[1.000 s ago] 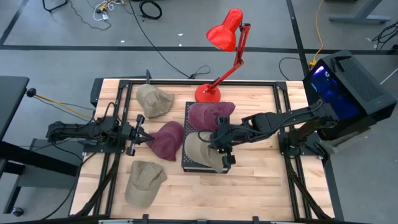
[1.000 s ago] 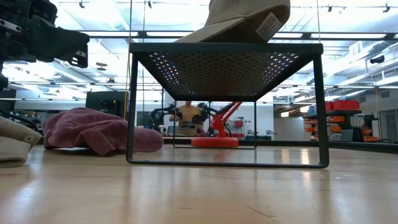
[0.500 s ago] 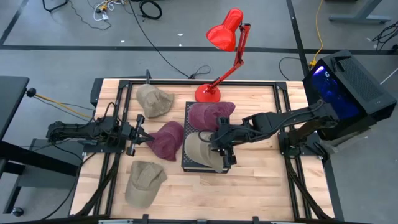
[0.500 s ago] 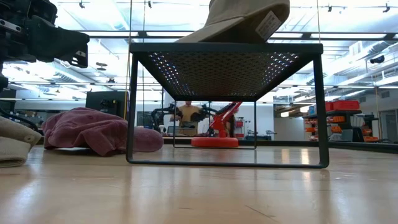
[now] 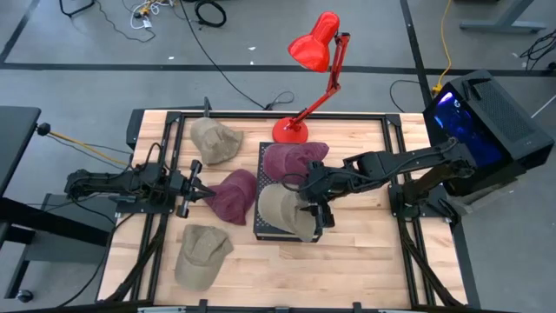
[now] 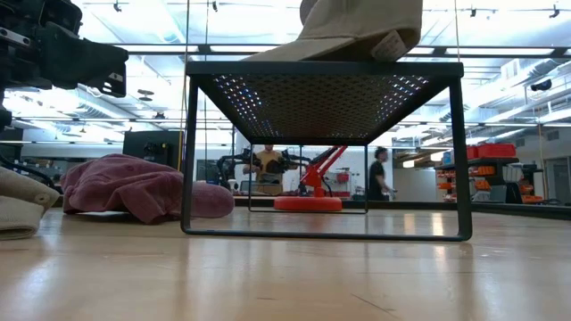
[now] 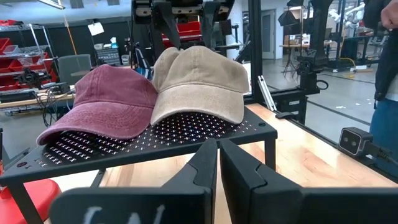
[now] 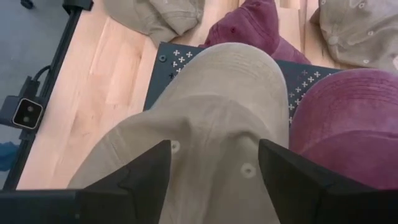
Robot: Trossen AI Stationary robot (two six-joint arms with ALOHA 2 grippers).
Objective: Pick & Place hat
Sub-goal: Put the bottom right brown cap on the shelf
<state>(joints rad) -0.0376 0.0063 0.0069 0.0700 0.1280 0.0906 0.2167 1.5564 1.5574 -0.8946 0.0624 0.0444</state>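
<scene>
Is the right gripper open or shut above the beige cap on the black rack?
Open. The right gripper has its two fingers spread wide to either side of the beige cap, which rests on the black rack.

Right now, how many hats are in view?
5: a tan hat and a maroon hat on the black rack; on the table, one maroon, two tan.

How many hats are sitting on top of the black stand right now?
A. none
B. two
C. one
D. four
B: the left wrist view shows a maroon hat and a tan hat side by side on the black stand, and the high view shows the other three hats lying on the table.
</scene>
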